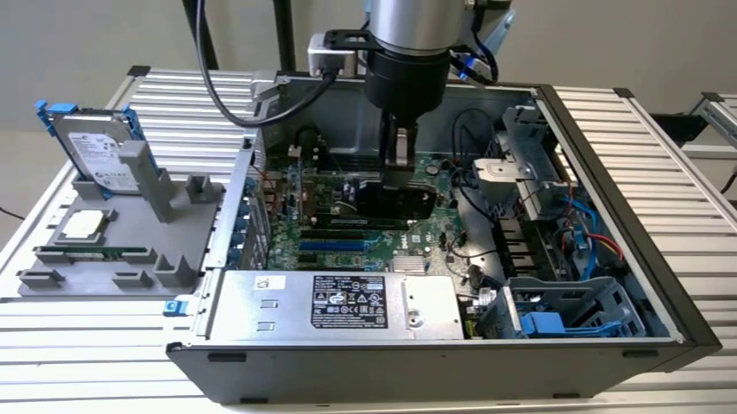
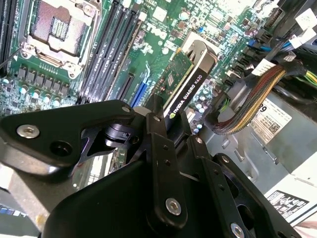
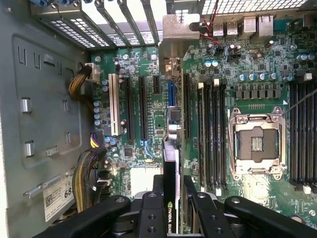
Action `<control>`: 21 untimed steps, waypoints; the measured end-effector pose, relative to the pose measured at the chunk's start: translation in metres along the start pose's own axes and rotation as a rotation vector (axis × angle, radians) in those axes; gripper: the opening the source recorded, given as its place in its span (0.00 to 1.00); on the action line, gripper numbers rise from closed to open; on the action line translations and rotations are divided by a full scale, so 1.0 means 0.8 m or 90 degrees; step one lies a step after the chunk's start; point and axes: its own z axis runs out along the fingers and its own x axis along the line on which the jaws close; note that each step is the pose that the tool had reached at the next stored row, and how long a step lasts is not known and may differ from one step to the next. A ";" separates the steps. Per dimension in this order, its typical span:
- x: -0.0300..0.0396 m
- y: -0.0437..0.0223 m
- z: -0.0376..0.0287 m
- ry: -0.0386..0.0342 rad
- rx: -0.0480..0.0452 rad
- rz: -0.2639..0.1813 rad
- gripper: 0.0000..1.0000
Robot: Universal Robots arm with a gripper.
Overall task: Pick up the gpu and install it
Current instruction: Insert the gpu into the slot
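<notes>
The gpu (image 1: 392,203), a green card with a black cooler, stands on edge inside the open computer case over the green motherboard (image 1: 444,226). My gripper (image 1: 399,164) comes down from above and is shut on the card's upper edge. In the first wrist view the gpu (image 3: 171,166) runs along the expansion slots (image 3: 141,111), and its silver bracket (image 3: 173,34) reaches the case's rear slot openings. My gripper (image 3: 172,191) clamps it there. The second wrist view has the gpu (image 2: 190,82) between my fingers (image 2: 157,130). I cannot tell whether the card is seated in a slot.
A grey fixture tray (image 1: 69,276) at the exterior view's left holds a hard drive (image 1: 98,151), a processor (image 1: 86,226) and a memory stick (image 1: 92,254). Inside the case are the power supply (image 1: 334,302), a drive cage (image 1: 564,315), cable bundles (image 2: 247,99) and the bare processor socket (image 3: 257,144).
</notes>
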 end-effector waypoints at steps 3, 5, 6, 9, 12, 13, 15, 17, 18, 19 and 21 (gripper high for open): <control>-0.0001 0.0000 0.0018 0.0007 0.0000 0.000 0.00; -0.0003 0.0000 0.0032 0.0010 0.0000 0.000 0.00; -0.0003 0.0000 0.0040 0.0013 0.0001 0.000 0.00; -0.0005 0.0000 0.0064 0.0019 0.0001 0.000 0.00; -0.0007 0.0000 0.0086 0.0021 0.0001 0.000 0.00; -0.0007 0.0000 0.0088 0.0022 0.0001 0.000 0.00; -0.0007 0.0000 0.0089 0.0023 0.0000 0.000 0.00; -0.0007 0.0000 0.0092 0.0022 0.0001 0.000 0.00; -0.0007 0.0000 0.0092 0.0022 0.0001 0.000 0.00; -0.0007 0.0000 0.0092 0.0022 0.0001 0.000 0.00; -0.0007 0.0000 0.0093 0.0022 0.0001 0.000 0.00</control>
